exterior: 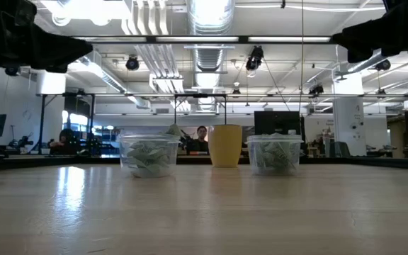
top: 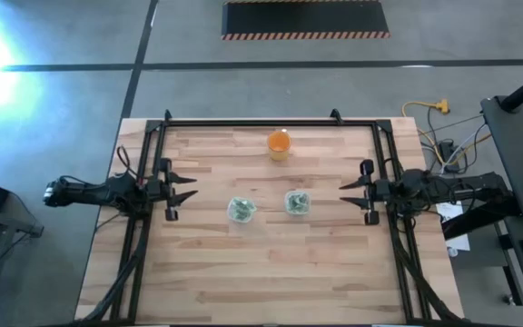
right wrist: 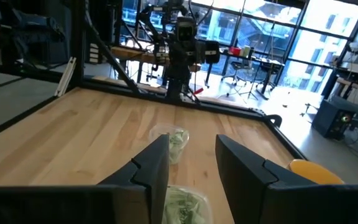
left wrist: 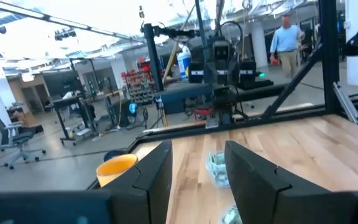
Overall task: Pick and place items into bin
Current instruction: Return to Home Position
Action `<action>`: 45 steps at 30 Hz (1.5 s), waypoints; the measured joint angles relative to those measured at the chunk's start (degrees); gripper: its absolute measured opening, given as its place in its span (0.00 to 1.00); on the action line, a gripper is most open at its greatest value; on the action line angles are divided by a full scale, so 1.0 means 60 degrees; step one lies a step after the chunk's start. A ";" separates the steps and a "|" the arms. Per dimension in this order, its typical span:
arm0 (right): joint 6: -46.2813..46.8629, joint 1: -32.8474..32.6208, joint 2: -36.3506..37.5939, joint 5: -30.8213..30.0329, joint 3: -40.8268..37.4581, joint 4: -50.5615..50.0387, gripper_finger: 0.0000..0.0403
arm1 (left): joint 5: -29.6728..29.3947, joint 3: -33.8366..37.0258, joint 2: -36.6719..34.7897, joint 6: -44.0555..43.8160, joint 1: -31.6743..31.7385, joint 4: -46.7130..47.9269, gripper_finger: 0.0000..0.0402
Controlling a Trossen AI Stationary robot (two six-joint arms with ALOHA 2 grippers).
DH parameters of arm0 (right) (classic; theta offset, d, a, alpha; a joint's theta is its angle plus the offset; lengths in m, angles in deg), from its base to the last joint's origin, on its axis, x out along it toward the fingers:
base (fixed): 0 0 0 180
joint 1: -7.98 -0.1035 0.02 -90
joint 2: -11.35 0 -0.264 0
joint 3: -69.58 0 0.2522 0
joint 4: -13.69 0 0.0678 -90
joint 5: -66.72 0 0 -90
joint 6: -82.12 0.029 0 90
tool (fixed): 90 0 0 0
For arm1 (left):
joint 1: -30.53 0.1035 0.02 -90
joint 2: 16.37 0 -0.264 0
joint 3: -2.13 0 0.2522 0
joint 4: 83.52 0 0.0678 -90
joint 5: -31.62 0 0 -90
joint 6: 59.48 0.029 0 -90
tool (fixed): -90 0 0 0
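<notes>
Nearest, bare planks of the wooden table [exterior: 204, 212] are noted, with no loose piece seen on them. Further in, two clear tubs are set side by side but apart near the table's middle: the left tub [exterior: 124, 152] and the right tub [exterior: 273, 139]. The items [exterior: 147, 156] are seen inside both, as crumpled pale green and whitish packets heaped loosely against the walls. About level with the tubs, the left gripper [top: 193, 187] is held above the table's left side and the right gripper [top: 346, 193] above its right side, each well apart from the nearest tub. Both pincers are spread, a clear gap is shown between the fingers in each wrist view, and nothing is held. The sorting is judged unfinished and the arms in motion. The packets are judged light, soft and crinkly, easily squashed but not fragile, and possibly slick on the surface. A pinch across a raised fold or the middle of a single packet is advised. The tubs are judged light enough to be shoved by a careless approach. Behind and between the tubs, an orange cup [exterior: 225, 146] is set upright. Beyond the table, a workshop is seen, with a person [exterior: 202, 134] partly hidden by the cup.
</notes>
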State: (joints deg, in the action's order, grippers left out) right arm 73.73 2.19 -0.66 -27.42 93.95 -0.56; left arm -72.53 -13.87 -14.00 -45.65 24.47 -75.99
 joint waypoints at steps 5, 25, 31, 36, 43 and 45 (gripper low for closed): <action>-0.0062 -0.0001 0.0022 -0.0009 -0.0031 0.0033 0.31 | 0.0082 0.0055 -0.0093 -0.0259 0.0000 0.0778 0.33; -0.0322 0.0029 0.0194 0.0022 -0.1687 0.2709 0.29 | 0.1096 0.0026 -0.0030 -0.0748 -0.0004 0.1437 0.33; -0.0307 0.0253 0.0744 0.0017 -0.1683 0.2612 0.29 | 0.1095 0.0026 -0.0028 -0.0745 -0.0004 0.1448 0.33; -0.0095 0.0543 0.1400 0.0010 -0.1683 0.1716 0.28 | 0.1095 0.0026 -0.0017 -0.0745 -0.0004 0.1456 0.33; -0.0101 0.0557 0.1698 -0.0065 -0.1679 0.0668 0.29 | 0.1090 0.0030 0.0017 -0.0745 -0.0004 0.1469 0.33; -0.0065 0.0564 0.1688 -0.0297 -0.1679 0.0318 0.29 | 0.1092 0.0030 0.0082 -0.0745 -0.0004 0.1473 0.33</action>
State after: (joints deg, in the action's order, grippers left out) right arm 73.34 5.58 9.47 -29.20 83.87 1.35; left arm -65.98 -13.70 -13.51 -50.11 24.44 -67.15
